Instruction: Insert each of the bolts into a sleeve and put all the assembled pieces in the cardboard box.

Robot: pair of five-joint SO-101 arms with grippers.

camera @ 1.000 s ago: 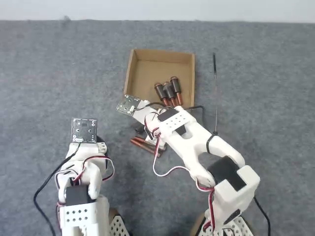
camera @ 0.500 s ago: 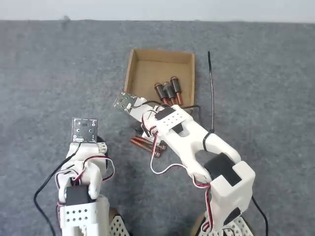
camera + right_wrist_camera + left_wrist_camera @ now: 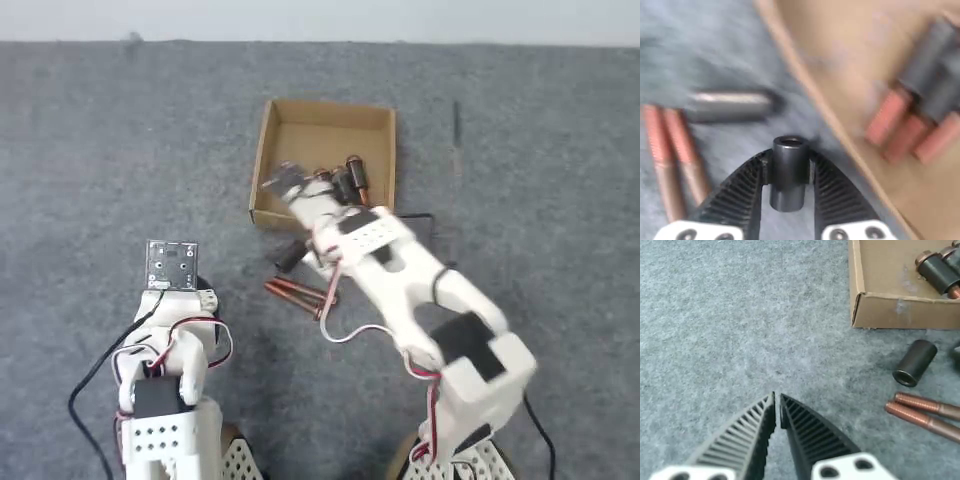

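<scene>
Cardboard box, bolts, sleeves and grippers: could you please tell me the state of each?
cardboard box: open, holding assembled pieces.
loose sleeve: on its side, empty.
two bolts: lying bare on carpet.
right gripper: shut on second sleeve.
left gripper: shut, empty.

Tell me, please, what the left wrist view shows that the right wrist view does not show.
Left wrist view, not the right one: the left gripper, shut and empty, above the grey carpet. Right wrist view, not the left one: the right gripper, shut on a black sleeve. Both: the cardboard box with assembled pieces inside, a loose sleeve lying on the carpet beside the box, and two copper bolts side by side near it.
</scene>
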